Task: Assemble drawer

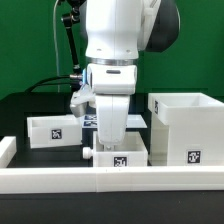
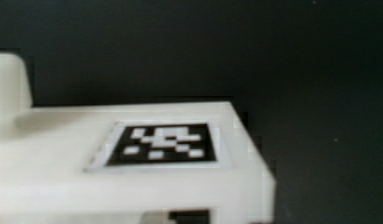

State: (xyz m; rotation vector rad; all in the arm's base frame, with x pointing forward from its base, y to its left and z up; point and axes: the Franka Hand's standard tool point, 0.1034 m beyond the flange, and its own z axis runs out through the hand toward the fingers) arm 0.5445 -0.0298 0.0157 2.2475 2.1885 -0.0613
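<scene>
The tall boxy housing (image 1: 185, 125) stands at the exterior view's right, its tag facing front. One small tray (image 1: 55, 128) sits at the left. The second tray (image 1: 120, 155), with its knob (image 1: 88, 152) pointing left, lies at front centre against the rim wall. My gripper (image 1: 110, 138) reaches straight down into this tray at its left part. The fingertips are hidden by the tray walls. The wrist view's lower left is filled by a white tray face with a tag (image 2: 165, 142), very close, and no clear fingers show.
The long low white rim wall (image 1: 60, 182) runs along the front edge. The marker board (image 1: 88, 119) lies behind my gripper. Black cables hang at the back left. The arm's body blocks the centre.
</scene>
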